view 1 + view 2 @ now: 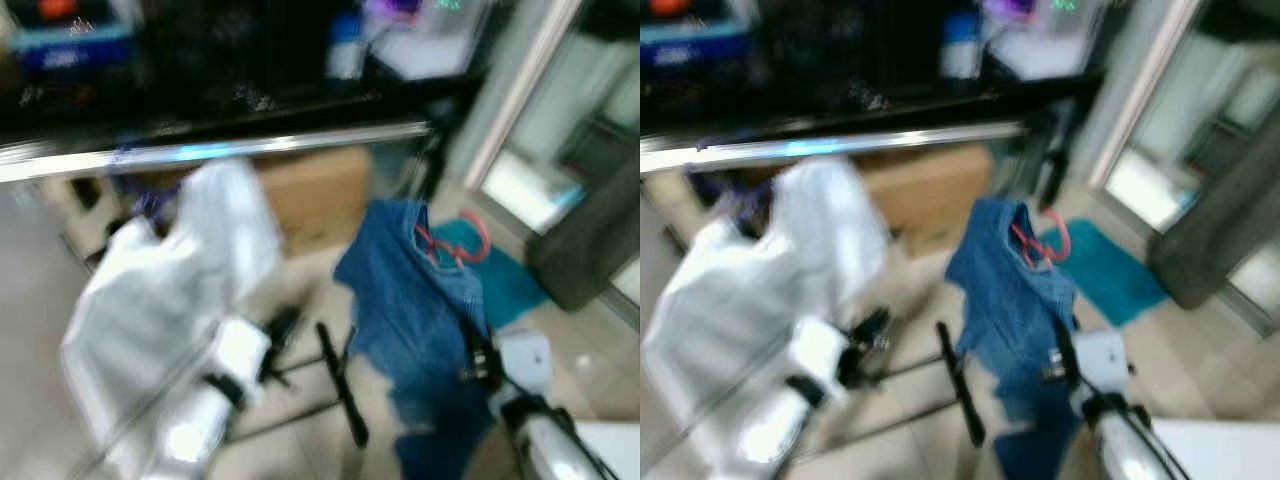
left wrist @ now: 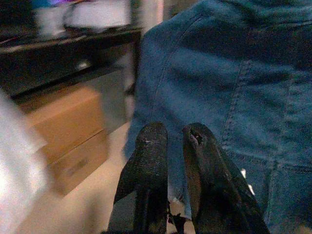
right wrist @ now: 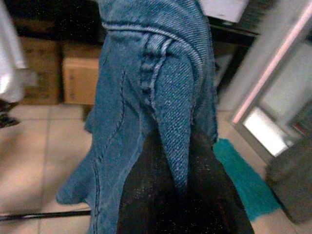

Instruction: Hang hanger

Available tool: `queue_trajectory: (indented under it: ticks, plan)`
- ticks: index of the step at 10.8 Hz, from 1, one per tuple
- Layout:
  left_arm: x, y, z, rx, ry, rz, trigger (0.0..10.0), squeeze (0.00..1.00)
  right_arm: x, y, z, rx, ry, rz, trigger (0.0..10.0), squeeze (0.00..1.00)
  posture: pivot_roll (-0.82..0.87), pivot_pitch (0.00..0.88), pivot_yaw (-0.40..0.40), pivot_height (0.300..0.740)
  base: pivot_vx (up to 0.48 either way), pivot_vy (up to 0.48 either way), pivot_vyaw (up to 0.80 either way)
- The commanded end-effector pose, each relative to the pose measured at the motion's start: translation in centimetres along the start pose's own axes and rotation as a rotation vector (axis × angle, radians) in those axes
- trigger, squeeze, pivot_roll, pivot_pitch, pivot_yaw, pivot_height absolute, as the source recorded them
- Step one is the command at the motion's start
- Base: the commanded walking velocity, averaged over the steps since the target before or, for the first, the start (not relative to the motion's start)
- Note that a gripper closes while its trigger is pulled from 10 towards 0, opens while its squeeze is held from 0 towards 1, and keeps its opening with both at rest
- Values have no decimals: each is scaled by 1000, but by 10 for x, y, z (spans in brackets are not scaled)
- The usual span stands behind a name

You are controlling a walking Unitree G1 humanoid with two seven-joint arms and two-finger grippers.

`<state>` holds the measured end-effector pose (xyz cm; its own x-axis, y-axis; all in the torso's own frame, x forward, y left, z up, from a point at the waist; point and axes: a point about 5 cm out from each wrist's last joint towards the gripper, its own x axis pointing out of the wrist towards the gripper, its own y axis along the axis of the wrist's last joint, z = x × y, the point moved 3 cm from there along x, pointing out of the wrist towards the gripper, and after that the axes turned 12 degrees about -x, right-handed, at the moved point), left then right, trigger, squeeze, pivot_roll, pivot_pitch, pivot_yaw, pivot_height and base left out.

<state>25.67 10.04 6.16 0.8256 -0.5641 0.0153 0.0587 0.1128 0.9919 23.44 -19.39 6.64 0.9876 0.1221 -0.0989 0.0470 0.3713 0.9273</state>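
Counted through the blur: one blue denim garment (image 1: 415, 300), one red hanger (image 1: 455, 243) at its collar, one white garment (image 1: 170, 290), one silver rail (image 1: 215, 150), one teal mat (image 1: 505, 275), and two cardboard boxes (image 3: 80, 73) stand side by side.

Head eyes look down blurrily; both wrist views closely face the denim garment (image 2: 234, 87).

A tiled floor (image 1: 310, 290), with cardboard boxes (image 1: 315, 195), a teal mat (image 1: 510, 280) and a glass door (image 1: 560, 120).
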Motion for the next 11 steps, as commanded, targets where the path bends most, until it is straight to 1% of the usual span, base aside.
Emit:
queue_trajectory:
  ticks: [1,2,3,4,6,9,11]
  plan:
    - [-1,5,-5,28,7,8,10000,0,0,6,5,8,-25,28,10000,0,87,53,-50,740,0,-480,-781]
    - [0,5,-4,9,2,15,10000,0,1,6,5,18,-35,30,10000,0,89,51,-51,740,0,-480,-619]
    - [0,6,-4,-12,3,24,10000,0,3,11,-1,18,-15,55,10000,0,90,50,-50,740,0,0,0]
    - [0,6,-4,-15,4,25,10000,0,3,11,-2,17,-11,61,10000,0,90,50,-50,740,0,0,0]
    - [2,6,-3,-19,8,27,10000,0,7,12,2,17,-24,60,10000,0,86,53,-51,740,0,0,0]
    - [1,6,-1,-22,4,28,10000,0,11,25,4,22,-32,95,10000,0,80,58,-50,740,0,0,0]
    - [2,9,1,-24,-7,40,10000,0,14,33,7,33,-43,122,10000,0,75,62,-50,740,0,0,0]
